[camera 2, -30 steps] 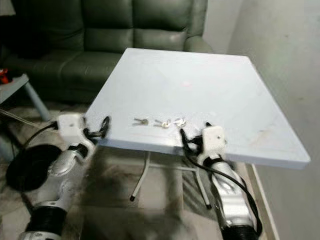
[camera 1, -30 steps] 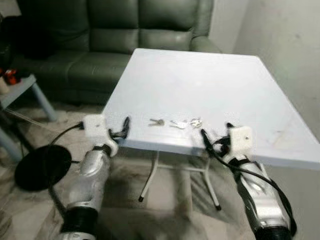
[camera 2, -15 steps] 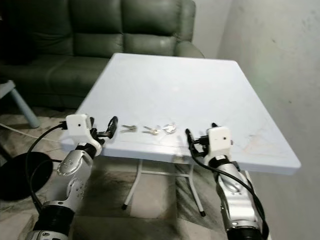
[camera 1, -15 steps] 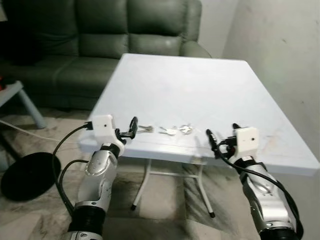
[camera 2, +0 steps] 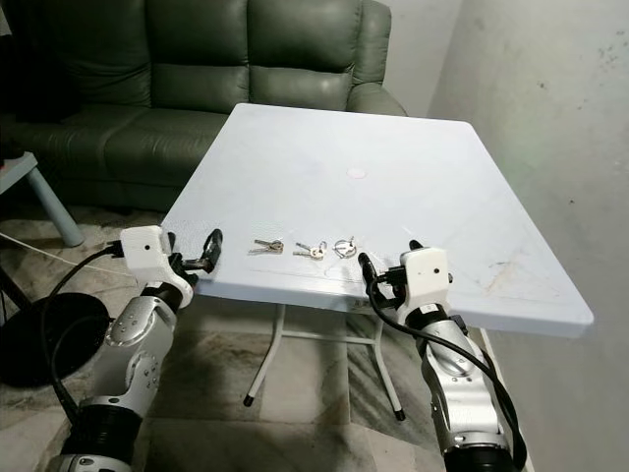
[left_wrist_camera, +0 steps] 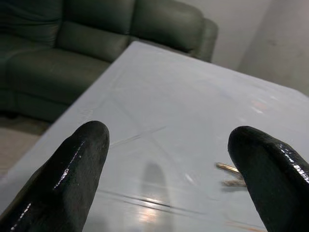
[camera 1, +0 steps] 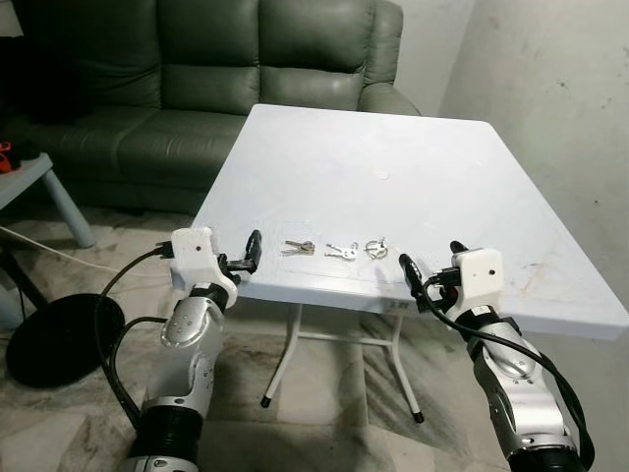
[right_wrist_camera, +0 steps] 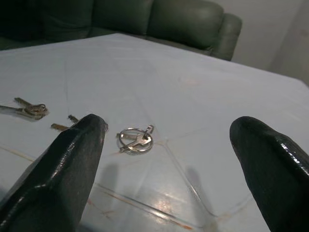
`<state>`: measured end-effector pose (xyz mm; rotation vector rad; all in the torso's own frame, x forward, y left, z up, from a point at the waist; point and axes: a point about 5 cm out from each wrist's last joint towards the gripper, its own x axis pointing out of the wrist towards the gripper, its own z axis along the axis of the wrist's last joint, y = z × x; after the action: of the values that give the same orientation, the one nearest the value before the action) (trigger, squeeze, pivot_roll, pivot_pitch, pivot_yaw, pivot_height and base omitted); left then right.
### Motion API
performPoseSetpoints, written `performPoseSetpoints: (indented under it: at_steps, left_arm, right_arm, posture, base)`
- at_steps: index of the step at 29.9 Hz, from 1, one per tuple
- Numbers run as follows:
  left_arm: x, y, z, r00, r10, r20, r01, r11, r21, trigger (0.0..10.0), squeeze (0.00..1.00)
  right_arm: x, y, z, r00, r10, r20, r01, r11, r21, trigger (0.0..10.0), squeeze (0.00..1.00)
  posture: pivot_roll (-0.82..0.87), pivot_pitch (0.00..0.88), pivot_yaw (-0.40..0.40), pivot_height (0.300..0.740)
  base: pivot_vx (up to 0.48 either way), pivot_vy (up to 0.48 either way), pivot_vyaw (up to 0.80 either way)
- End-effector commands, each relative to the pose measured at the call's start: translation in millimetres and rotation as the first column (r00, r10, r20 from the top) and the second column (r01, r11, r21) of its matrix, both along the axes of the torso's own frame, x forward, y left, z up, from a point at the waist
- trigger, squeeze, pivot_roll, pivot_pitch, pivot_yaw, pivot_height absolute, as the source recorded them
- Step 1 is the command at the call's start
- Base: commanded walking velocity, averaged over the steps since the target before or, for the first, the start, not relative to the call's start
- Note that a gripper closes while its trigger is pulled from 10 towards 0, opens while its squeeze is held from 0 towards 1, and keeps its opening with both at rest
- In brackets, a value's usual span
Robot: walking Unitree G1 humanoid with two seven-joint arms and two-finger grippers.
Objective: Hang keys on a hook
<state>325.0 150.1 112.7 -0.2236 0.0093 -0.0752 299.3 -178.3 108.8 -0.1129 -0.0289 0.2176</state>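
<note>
Left eye view: keys [camera 1: 341, 249] laid on tabletop [camera 1: 413, 187].
Left end effector [camera 1: 248, 256]: held open.
Right end effector [camera 1: 429, 276]: held open.

Sofa [camera 1: 246, 59]: top and left end cut off by the picture edge.
Side table [camera 1: 34, 177]: cut at the left edge.
Middle keys [right_wrist_camera: 63, 126]: partly hidden behind a right finger [right_wrist_camera: 63, 169].
Key teeth: too small to be told.

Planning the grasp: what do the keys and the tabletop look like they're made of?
Keys: metal, silver with a brassy tint, glinting, on thin wire rings. Table: likely smooth white plastic, semi-gloss; the right wrist view shows light reflections and faint seams on it.
</note>
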Motion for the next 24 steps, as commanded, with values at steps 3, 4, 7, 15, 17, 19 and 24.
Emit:
performPoseSetpoints:
  at_steps: [3, 4, 7, 15, 17, 19, 24]
  left_arm:
    - [1.4, -3.6, 1.4, 1.0, -0.015, -0.002, 0.015, 1.0, 0.0, 10.0, 0.0]
    - [1.3, -3.5, 1.4, 1.0, -0.014, -0.002, 0.014, 1.0, -0.001, 10.0, 0.0]
    - [1.1, -3.1, 1.3, 1.0, -0.012, 0.0, 0.012, 1.0, 0.001, 10.0, 0.0]
    - [0.8, -2.9, 1.7, 1.0, -0.01, 0.001, 0.01, 1.0, -0.001, 10.0, 0.0]
    - [0.7, -2.9, 1.7, 1.0, -0.01, 0.002, 0.01, 1.0, -0.001, 10.0, 0.0]
    - [0.7, -2.9, 1.7, 1.0, -0.01, 0.001, 0.01, 1.0, -0.001, 10.0, 0.0]
    - [0.5, -2.0, 1.2, 1.0, 0.001, 0.0, -0.001, 1.0, 0.004, 10.0, 0.0]
  right_arm:
    - [-0.5, -2.2, 2.7, 1.0, -0.002, 0.006, 0.002, 1.0, -0.006, 10.0, 0.0]
    - [-0.7, -2.2, 2.6, 1.0, -0.002, 0.006, 0.002, 1.0, -0.006, 10.0, 0.0]
    - [-1.7, -2.0, 1.8, 1.0, -0.002, 0.004, 0.002, 1.0, -0.005, 10.0, 0.0]
    - [-2.9, -2.3, 1.5, 1.0, -0.003, 0.001, 0.003, 1.0, -0.006, 10.0, 0.0]
    - [-2.9, -2.3, 1.5, 1.0, -0.004, 0.001, 0.004, 1.0, -0.007, 10.0, 0.0]
    - [-3.0, -2.3, 1.5, 1.0, -0.004, 0.0, 0.004, 1.0, -0.007, 10.0, 0.0]
    - [-3.3, -2.1, 0.5, 1.0, -0.008, -0.004, 0.008, 1.0, -0.01, 10.0, 0.0]
  posture:
    - [-0.02, 0.021, -0.047, 0.732]
    - [-0.02, 0.021, -0.047, 0.732]
    - [-0.02, 0.023, -0.046, 0.732]
    - [-0.02, 0.025, -0.048, 0.732]
    - [-0.02, 0.026, -0.048, 0.732]
    - [-0.02, 0.026, -0.048, 0.732]
    - [-0.03, 0.028, -0.048, 0.732]
  base:
    - [0.0, 0.48, 0.0]
    - [0.0, 0.48, 0.0]
    - [0.0, 0.48, 0.0]
    - [0.0, 0.48, 0.0]
    - [0.0, 0.48, 0.0]
    - [0.0, 0.48, 0.0]
    - [0.0, 0.0, 0.0]
